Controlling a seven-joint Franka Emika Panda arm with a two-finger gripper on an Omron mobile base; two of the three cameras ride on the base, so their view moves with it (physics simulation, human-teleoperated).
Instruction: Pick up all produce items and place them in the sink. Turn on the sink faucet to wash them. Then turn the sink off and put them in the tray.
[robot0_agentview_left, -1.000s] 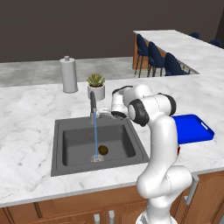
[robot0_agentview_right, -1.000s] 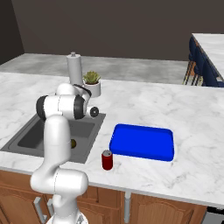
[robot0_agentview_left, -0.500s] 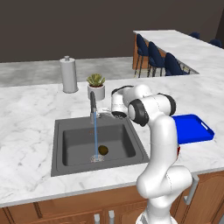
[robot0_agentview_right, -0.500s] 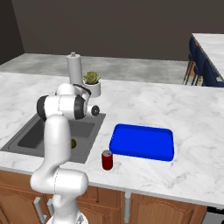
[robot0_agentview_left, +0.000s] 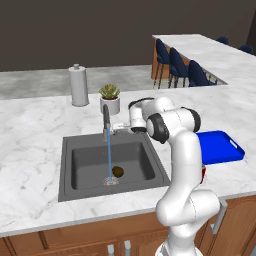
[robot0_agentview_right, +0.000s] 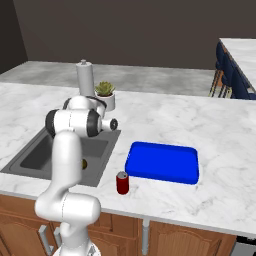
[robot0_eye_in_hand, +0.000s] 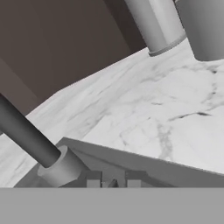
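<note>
Left base view: faucet (robot0_agentview_left: 106, 120) running, water stream hitting sink (robot0_agentview_left: 90, 165) floor, produce item (robot0_agentview_left: 118, 171) beside the drain. Gripper (robot0_agentview_left: 116, 128) at faucet base, grip state unreadable. Right base view adds red can (robot0_agentview_right: 122, 182) in front of tray (robot0_agentview_right: 162, 163).

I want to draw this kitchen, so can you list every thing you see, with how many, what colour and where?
produce item: one, brown-olive, in the sink by the drain
sink: one, dark grey, set in the counter
faucet: one, grey, at the sink's back edge
water stream: one, blue, running from the faucet
tray: one, blue, on the counter right of the sink
can: one, red, at the front edge by the tray
succulent pot: one, green in white, behind the sink
paper-towel roll: one, white, beside the plant
chairs: several, dark blue, at the far counter
tool: one, white arm's, beside the faucet base
</note>
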